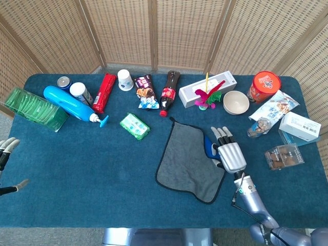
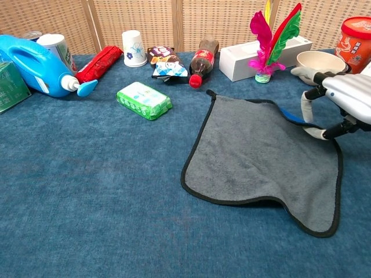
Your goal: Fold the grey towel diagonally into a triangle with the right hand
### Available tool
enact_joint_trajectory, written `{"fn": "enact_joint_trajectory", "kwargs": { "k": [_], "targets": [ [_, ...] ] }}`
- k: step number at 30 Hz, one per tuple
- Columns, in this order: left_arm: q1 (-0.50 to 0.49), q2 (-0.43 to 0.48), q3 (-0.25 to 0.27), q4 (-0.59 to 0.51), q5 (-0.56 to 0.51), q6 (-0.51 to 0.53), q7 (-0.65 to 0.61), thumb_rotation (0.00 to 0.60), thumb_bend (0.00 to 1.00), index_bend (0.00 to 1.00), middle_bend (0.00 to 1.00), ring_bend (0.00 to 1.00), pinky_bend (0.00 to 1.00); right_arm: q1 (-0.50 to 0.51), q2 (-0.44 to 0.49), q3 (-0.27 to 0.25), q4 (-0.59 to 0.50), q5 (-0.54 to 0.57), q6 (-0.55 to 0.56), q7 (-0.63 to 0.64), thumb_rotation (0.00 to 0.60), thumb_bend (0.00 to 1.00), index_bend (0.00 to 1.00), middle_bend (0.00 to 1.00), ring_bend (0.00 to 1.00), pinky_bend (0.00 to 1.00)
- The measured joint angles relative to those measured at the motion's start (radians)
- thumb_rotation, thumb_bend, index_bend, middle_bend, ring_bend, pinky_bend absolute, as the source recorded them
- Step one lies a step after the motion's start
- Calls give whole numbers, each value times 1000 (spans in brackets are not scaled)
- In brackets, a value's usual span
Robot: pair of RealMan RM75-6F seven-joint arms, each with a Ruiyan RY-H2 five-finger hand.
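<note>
The grey towel (image 1: 190, 161) with black trim lies spread on the blue table cloth (image 1: 92, 169) with its right edge lifted, right of centre. It also fills the right half of the chest view as the towel (image 2: 261, 156). My right hand (image 1: 229, 152) grips the towel's right edge, palm down, fingers stretched toward the back. In the chest view the right hand (image 2: 342, 95) has its thumb curving down to the towel's edge, with that edge held. A small blue patch (image 1: 209, 146) shows beside the thumb. My left hand (image 1: 7, 149) peeks in at the far left edge, fingers apart, holding nothing.
Along the back stand a cola bottle (image 1: 169, 92), a white box (image 1: 207, 91), a feather shuttlecock (image 1: 206, 97), a cream bowl (image 1: 236, 102) and an orange tub (image 1: 265, 87). Snack packets (image 1: 284, 154) lie right of the hand. A green packet (image 1: 135, 126) and a blue bottle (image 1: 69, 103) lie to the left.
</note>
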Motion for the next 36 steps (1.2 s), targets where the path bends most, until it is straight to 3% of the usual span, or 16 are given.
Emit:
{"fn": "enact_joint_trajectory", "kwargs": {
  "k": [18, 36],
  "targets": [
    [-4, -1, 1, -1, -1, -8, 3, 600, 115, 0, 0, 0, 0, -1, 122, -62, -265, -78, -14, 28, 600, 536, 672, 55, 0, 0],
    [-7, 0, 0, 2, -5, -14, -6, 600, 116, 0, 0, 0, 0, 13, 45, -21, -336, 33, -84, -99, 600, 554, 682, 55, 0, 0]
  ]
}}
